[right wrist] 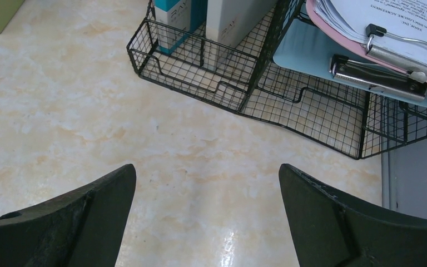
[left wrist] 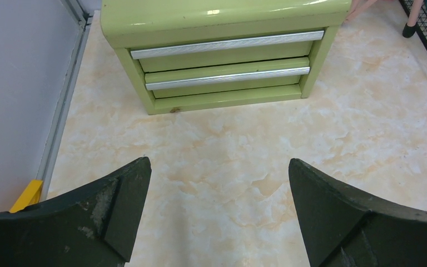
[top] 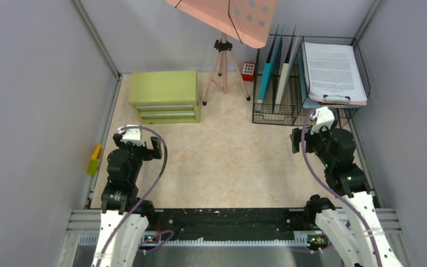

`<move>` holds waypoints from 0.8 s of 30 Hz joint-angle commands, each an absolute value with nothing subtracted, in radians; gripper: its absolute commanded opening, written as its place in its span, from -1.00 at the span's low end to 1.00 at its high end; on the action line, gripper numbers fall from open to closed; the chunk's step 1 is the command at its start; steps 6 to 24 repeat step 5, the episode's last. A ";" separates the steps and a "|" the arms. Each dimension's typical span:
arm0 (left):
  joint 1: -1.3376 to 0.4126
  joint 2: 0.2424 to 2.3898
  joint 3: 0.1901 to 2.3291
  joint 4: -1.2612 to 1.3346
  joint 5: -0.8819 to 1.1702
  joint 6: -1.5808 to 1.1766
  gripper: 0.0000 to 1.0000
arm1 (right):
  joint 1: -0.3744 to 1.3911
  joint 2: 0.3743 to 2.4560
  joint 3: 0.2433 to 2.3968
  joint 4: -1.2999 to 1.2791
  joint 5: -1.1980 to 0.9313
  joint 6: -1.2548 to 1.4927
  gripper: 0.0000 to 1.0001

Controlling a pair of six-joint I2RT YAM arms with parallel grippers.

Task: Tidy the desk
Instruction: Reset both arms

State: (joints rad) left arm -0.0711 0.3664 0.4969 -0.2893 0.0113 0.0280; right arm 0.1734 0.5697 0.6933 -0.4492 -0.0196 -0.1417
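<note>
The marbled table [top: 228,167] fills the floor of the grey-walled cell. At its far left stands a green drawer cabinet [top: 164,95] with both drawers shut. At far right is a black wire file rack [top: 281,105] with folders upright and a clipboard of papers [top: 333,69] in its tray. Between them stands a pink tripod stand [top: 224,61]. The left end effector [left wrist: 218,167] and right end effector [right wrist: 207,169] hover spread wide over the near table, pinching nothing. The task looks either nearly finished or unstarted. The only stray seems to be a yellow-green item [top: 94,159] at the left rail, too small to identify. The stand's top is cut off, and the small red keypad-like thing [top: 248,70] is unclear.
</note>
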 commanded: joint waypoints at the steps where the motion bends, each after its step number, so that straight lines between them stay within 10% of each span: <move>1: -0.060 0.357 0.493 -0.242 0.031 0.039 0.98 | 0.159 0.562 0.681 -0.414 -0.010 -0.151 0.97; 24: -0.058 0.356 0.492 -0.244 0.037 0.042 0.98 | 0.159 0.558 0.683 -0.418 -0.009 -0.150 0.98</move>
